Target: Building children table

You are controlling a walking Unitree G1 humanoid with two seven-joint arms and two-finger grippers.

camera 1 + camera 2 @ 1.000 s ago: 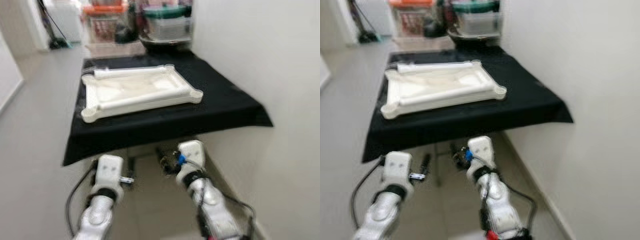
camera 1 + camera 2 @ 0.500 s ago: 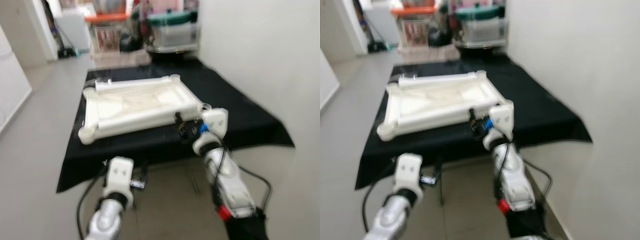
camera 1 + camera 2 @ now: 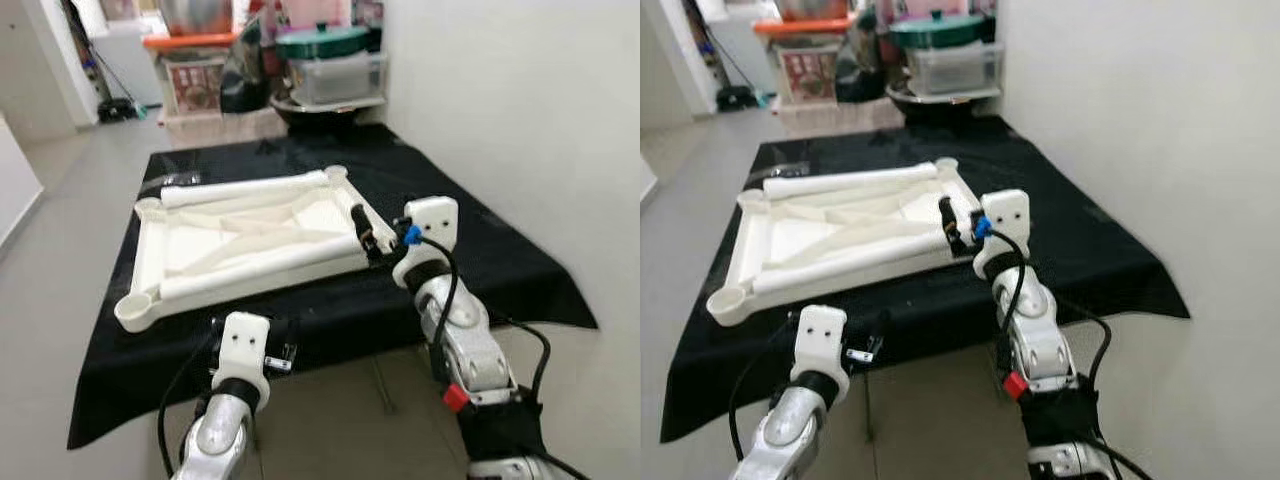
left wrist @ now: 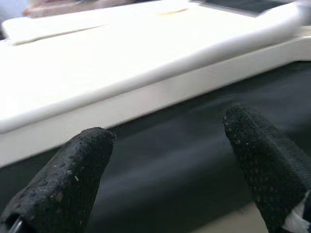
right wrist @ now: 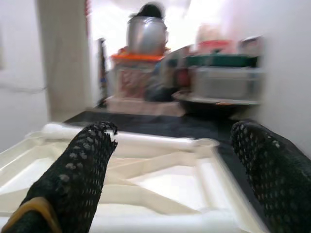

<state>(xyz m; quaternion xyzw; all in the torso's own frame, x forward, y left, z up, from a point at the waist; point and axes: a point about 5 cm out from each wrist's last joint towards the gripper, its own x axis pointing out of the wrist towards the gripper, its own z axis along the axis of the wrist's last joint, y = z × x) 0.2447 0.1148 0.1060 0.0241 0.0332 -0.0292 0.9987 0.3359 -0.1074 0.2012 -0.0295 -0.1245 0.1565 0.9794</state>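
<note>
Black cloth (image 3: 480,250) is carrying the white tabletop (image 3: 240,245) (upside down). Right gripper (image 3: 372,236) is hovering wide open at its corner and left gripper (image 4: 165,155), also wide, is waiting below; a careless push risks sliding it.

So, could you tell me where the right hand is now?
In the left eye view, the right hand is raised at the white tabletop's right edge, over the black cloth.

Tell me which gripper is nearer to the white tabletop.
Right. The right gripper is raised at the white tabletop's right edge; the left gripper is lower, before the black cloth's front edge.
</note>
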